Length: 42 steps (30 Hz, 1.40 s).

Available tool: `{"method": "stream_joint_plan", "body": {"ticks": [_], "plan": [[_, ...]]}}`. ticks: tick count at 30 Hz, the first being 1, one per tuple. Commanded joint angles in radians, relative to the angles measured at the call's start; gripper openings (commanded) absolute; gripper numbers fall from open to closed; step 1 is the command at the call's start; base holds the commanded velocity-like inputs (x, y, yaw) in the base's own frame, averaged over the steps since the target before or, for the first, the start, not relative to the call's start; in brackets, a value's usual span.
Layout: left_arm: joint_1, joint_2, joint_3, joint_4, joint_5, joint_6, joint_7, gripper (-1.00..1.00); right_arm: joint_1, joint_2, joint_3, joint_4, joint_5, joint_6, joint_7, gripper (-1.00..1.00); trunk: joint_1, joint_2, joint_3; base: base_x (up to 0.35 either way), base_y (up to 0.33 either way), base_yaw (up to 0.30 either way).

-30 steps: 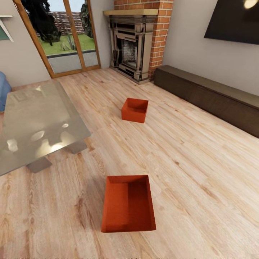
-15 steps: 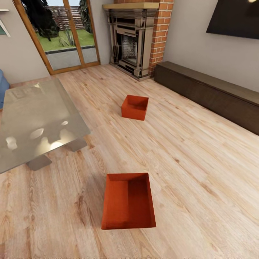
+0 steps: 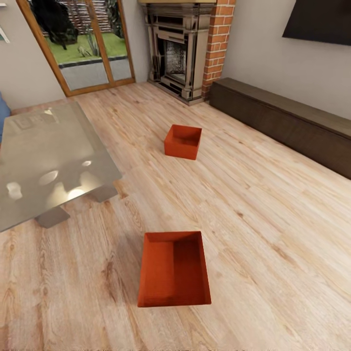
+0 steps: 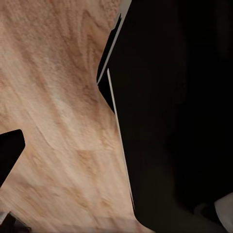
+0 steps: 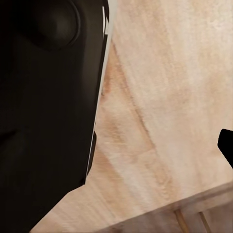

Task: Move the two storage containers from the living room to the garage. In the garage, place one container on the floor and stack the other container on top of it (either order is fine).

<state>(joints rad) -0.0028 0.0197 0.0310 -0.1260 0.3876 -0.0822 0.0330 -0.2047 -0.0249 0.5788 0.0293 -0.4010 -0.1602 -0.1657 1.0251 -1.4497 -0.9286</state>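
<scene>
I am looking down from the head camera, and the whole view is now tilted lower than a second ago: the fireplace (image 3: 187, 48) mantel is cut off at the top edge and both boxes are sitting higher in frame. This is camera motion; the boxes themselves are not shifting on the boards.

I am counting two storage containers. The near container (image 3: 174, 269) is resting open side up on the wood-plank flooring (image 3: 273, 219) of the living room. The far container (image 3: 183, 141) is standing well apart from it, toward the fireplace. One glass table (image 3: 46, 161) is lying at left, and one long dark cabinet (image 3: 287, 122) is running along the right wall. One pair of glass doors (image 3: 83, 44) is showing beyond.

Both wrist cameras are showing dark robot bodywork over planks; I cannot tell how far either pincer is parted or whether it is holding anything.
</scene>
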Motion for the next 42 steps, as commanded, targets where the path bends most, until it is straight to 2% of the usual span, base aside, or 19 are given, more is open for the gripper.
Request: {"method": "stream_joint_plan", "body": {"ticks": [1, 21, 26, 32, 33, 35, 36, 38, 39, 40, 41, 42], "plan": [[0.000, 0.000, 0.003, 0.000, -0.001, -0.002, 0.002, 1.00, -0.001, 0.001, 0.008, 0.003, -0.009, -0.005, 0.000, 1.00, 0.000, 0.000, -0.002, 0.000, 0.000, 0.000], [0.000, -0.001, 0.003, 0.000, -0.001, -0.004, 0.002, 1.00, -0.001, 0.006, 0.013, 0.003, 0.000, -0.007, 0.001, 1.00, 0.000, 0.000, -0.007, 0.000, 0.000, 0.000], [0.000, -0.001, 0.003, 0.000, -0.002, -0.004, 0.001, 1.00, -0.001, 0.015, 0.015, 0.003, 0.001, -0.005, 0.002, 1.00, 0.000, 0.000, -0.007, 0.000, 0.000, 0.000], [0.000, -0.001, 0.002, -0.006, -0.005, -0.009, -0.003, 1.00, -0.001, 0.007, 0.016, 0.003, 0.001, -0.006, 0.001, 1.00, 0.000, 0.000, -0.007, 0.000, 0.000, 0.000], [0.000, 0.072, 0.001, -0.131, 0.015, 0.001, 0.024, 1.00, 0.001, -0.019, 0.010, -0.005, -0.003, 0.010, -0.014, 1.00, 0.000, 0.000, -0.007, 0.000, 0.000, 0.000], [0.000, 0.140, 0.004, -0.211, 0.037, 0.022, 0.040, 1.00, -0.032, -0.060, 0.007, -0.021, -0.006, 0.013, -0.024, 1.00, 0.000, 0.000, -0.007, 0.000, 0.000, 0.000], [0.000, 0.158, 0.005, -0.232, 0.047, 0.032, 0.041, 1.00, -0.052, -0.073, 0.007, -0.029, -0.008, 0.014, -0.028, 1.00, 0.000, 0.000, -0.007, 0.000, 0.000, 0.000], [-0.015, 0.217, 0.007, -0.288, 0.087, 0.096, 0.051, 1.00, -0.144, -0.113, -0.002, -0.053, -0.047, 0.015, -0.039, 1.00, 0.000, 0.000, -0.007, 0.000, 0.000, 0.000], [-0.030, 0.226, 0.007, -0.296, 0.095, 0.118, 0.053, 1.00, -0.167, -0.120, -0.006, -0.057, -0.061, 0.016, -0.041, 1.00, 0.000, 0.000, -0.007, 0.000, 0.000, 0.000], [-0.071, 0.238, 0.007, -0.306, 0.105, 0.167, 0.056, 1.00, -0.213, -0.129, -0.011, -0.063, -0.087, 0.016, -0.043, 1.00, 0.000, 0.000, -0.007, 0.000, 0.000, 0.000], [-0.146, 0.244, 0.007, -0.313, 0.114, 0.245, 0.059, 1.00, -0.278, -0.132, -0.015, -0.069, -0.115, 0.016, -0.045, 1.00, 0.000, 0.000, -0.007, 0.000, 0.000, 0.000], [-0.197, 0.241, 0.007, -0.315, 0.116, 0.291, 0.061, 1.00, -0.310, -0.131, -0.017, -0.073, -0.126, 0.012, -0.046, 1.00, 0.000, 0.000, -0.007, 0.000, 0.000, 0.000]]}}
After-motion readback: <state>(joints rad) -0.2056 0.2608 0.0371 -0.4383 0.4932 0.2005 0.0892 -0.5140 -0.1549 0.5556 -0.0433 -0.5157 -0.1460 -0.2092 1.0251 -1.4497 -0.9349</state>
